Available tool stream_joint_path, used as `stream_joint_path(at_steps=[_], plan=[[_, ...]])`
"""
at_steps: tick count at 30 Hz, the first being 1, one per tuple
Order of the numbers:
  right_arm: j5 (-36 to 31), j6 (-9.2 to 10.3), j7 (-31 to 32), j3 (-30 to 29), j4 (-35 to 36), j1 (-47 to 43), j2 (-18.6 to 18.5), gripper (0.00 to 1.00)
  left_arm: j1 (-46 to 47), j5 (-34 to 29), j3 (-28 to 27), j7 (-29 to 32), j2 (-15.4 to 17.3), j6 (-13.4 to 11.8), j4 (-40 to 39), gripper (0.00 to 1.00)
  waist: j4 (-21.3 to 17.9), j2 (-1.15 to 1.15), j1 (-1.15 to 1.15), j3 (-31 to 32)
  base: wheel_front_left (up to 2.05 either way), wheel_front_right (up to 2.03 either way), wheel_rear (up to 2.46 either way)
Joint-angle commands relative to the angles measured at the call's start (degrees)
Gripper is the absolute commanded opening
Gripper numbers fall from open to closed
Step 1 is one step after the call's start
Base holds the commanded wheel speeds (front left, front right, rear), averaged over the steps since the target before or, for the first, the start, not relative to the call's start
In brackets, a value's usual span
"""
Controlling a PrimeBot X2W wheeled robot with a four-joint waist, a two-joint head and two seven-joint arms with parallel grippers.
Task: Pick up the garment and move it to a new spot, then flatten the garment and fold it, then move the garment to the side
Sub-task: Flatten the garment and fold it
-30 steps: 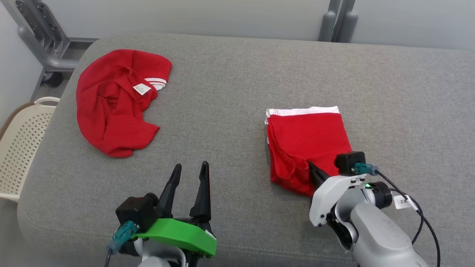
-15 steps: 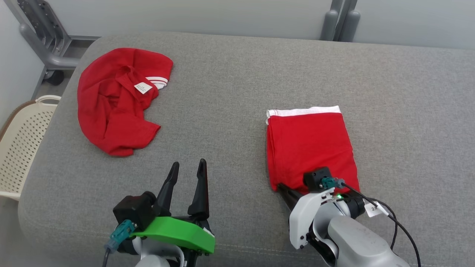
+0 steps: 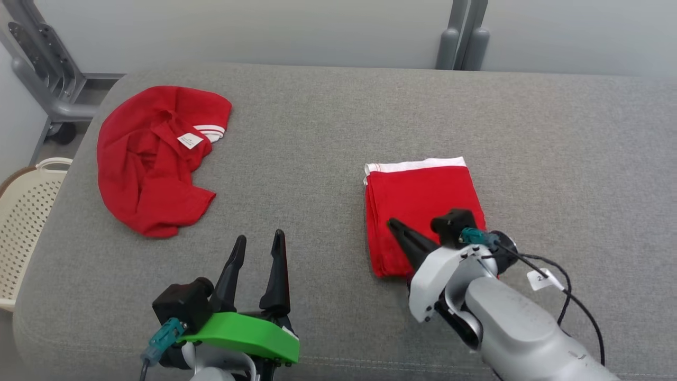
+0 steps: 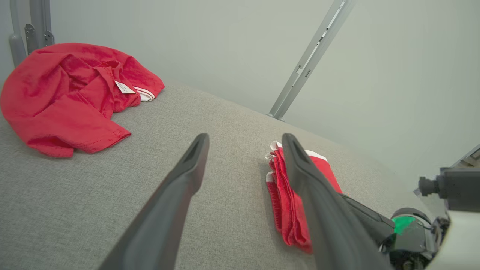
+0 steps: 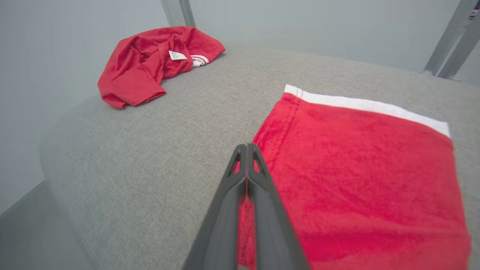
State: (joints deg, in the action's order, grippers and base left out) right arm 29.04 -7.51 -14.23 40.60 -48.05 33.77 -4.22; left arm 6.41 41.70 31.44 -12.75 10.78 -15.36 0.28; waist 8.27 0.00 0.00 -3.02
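Red folded garment [image 3: 423,196] lies under the slanted right gripper [image 3: 394,225], fingers together, perhaps touching; left gripper [image 3: 259,236] fingers apart.

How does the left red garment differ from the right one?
The left garment lies crumpled in a heap; the right garment is folded into a neat rectangle. The left garment shows a white tag; the right garment shows a white band along its far edge. Both are red and lie on the grey surface.
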Motion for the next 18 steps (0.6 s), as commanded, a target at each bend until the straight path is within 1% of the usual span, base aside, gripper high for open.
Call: stream_joint_path(at_steps=[1, 4, 8, 10, 11, 15, 18], plan=[[-0.47, 0.04, -0.49, -1.82, 1.22, 0.37, -1.56, 1.00, -0.91, 0.07, -0.13, -0.32, 0.42, -0.34, -0.24, 1.00, -0.95, 0.00, 0.00, 1.04, 0.00, 0.00, 0.00], [-0.99, 0.04, -0.50, -5.16, 2.86, 0.19, -3.27, 1.00, -1.14, 0.05, 0.08, -0.29, 0.55, -0.35, -0.47, 1.00, -1.19, 0.00, 0.00, 1.56, 0.00, 0.00, 0.00], [-2.53, 0.04, 1.46, -9.21, 3.26, 0.22, -6.53, 1.00, -1.32, -0.72, 0.73, -0.23, 0.74, -0.56, -0.62, 1.00, -0.78, 0.00, 0.00, 1.86, 0.00, 0.00, 0.00], [-2.57, 0.04, 3.09, -11.31, 3.06, 0.00, -7.66, 1.00, -1.33, -0.84, 0.83, -0.18, 0.84, -0.63, -0.73, 1.00, -0.33, 0.00, 0.00, 1.80, 0.00, 0.00, 0.00], [-2.57, 0.04, 3.09, -11.31, 3.06, 0.00, -7.66, 1.00, -1.33, -0.84, 0.83, -0.18, 0.84, -0.63, -0.73, 1.00, -0.33, 0.00, 0.00, 1.80, 0.00, 0.00, 0.00], [-1.54, 0.05, 9.53, -14.23, 1.42, -0.39, -10.39, 1.00, -1.16, -1.28, 1.29, -0.13, 1.14, -0.74, -0.89, 1.00, 0.92, 0.00, 0.00, 1.11, 0.00, 0.00, 0.00], [0.63, 0.04, 14.75, -15.66, 0.65, 0.20, -11.64, 1.00, -0.79, -1.57, 1.48, -0.14, 1.20, -0.80, -1.02, 1.00, 1.92, 0.00, 0.00, 0.23, 0.00, 0.00, 0.00]])
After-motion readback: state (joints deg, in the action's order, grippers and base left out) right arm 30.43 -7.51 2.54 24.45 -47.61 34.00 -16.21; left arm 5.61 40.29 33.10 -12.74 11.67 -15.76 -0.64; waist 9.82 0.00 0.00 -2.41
